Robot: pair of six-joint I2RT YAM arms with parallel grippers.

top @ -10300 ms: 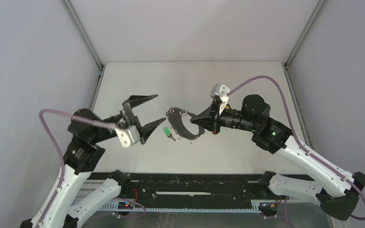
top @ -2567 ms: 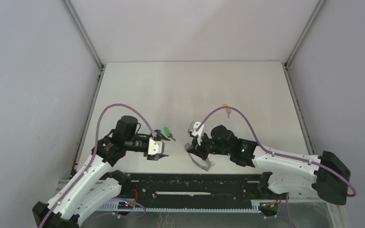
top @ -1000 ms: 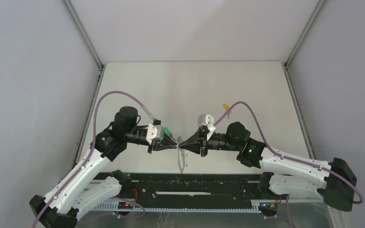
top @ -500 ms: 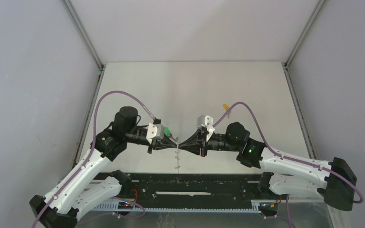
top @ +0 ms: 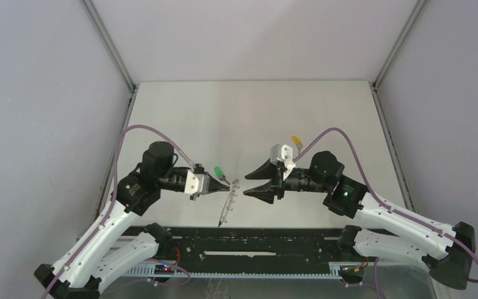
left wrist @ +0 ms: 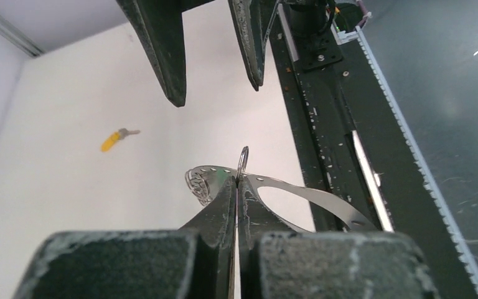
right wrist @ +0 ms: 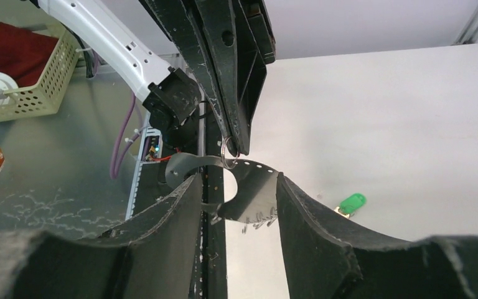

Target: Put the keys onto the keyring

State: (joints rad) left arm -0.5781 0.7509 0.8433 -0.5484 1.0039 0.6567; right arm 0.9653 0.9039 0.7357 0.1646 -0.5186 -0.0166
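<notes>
Green key (top: pixel 218 171) is left on the table (top: pixel 255 112) by the left gripper (top: pixel 225 183), which is clamped shut on the raised keyring (left wrist: pixel 280 185), best held steady while the open, empty right gripper (top: pixel 249 184) is sent back to take hold of it.

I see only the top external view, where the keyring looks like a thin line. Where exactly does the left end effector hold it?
Observer: Left wrist view: the left end effector is shut on a small upright wire loop at the rim of the large flat grey oval keyring.
Operator: And the right end effector?
Observer: Right wrist view: it is open, and the ring's broad face shows between its fingers.
</notes>
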